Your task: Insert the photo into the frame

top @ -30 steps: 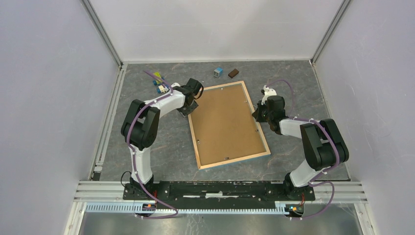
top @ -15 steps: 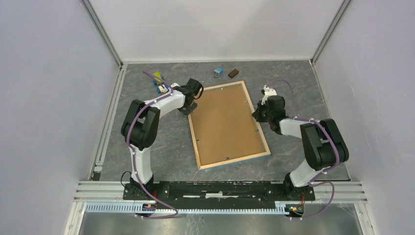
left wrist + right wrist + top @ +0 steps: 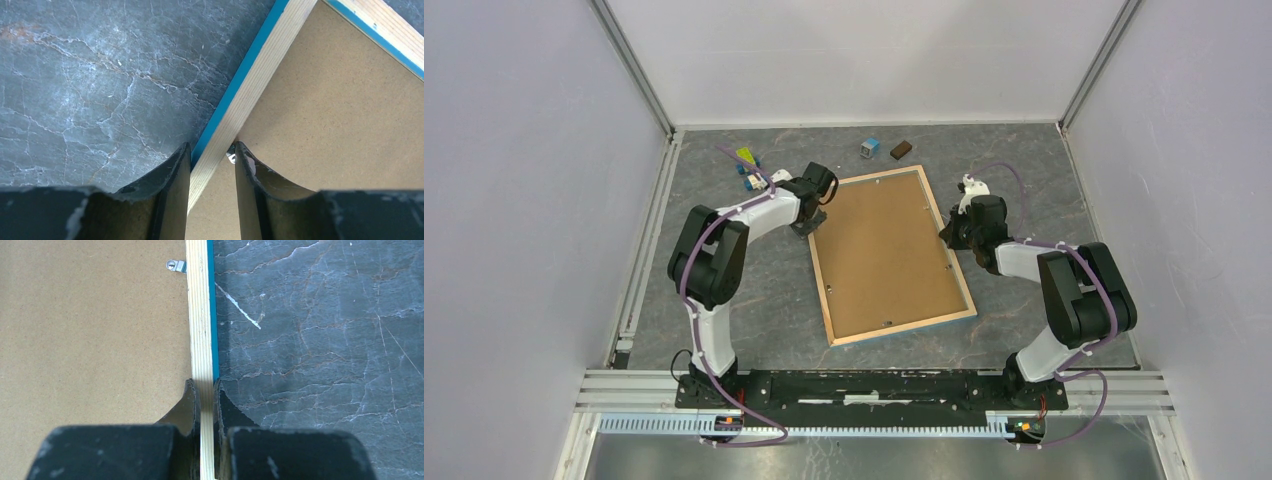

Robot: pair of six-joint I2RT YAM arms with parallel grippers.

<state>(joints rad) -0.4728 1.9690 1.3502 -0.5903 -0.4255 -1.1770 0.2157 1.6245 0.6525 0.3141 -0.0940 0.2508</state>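
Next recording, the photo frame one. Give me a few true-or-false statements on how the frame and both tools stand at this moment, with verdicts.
1. The frame lies wood side up with the brown backing board inside it. True.
2. The right tool hangs open over bare table. False: it is shut on the frame's right rail.
3. The left tool has one finger on each side of the frame's left rail. True.
4. The photo lies on top of the backing board. False: no photo shows in any view.
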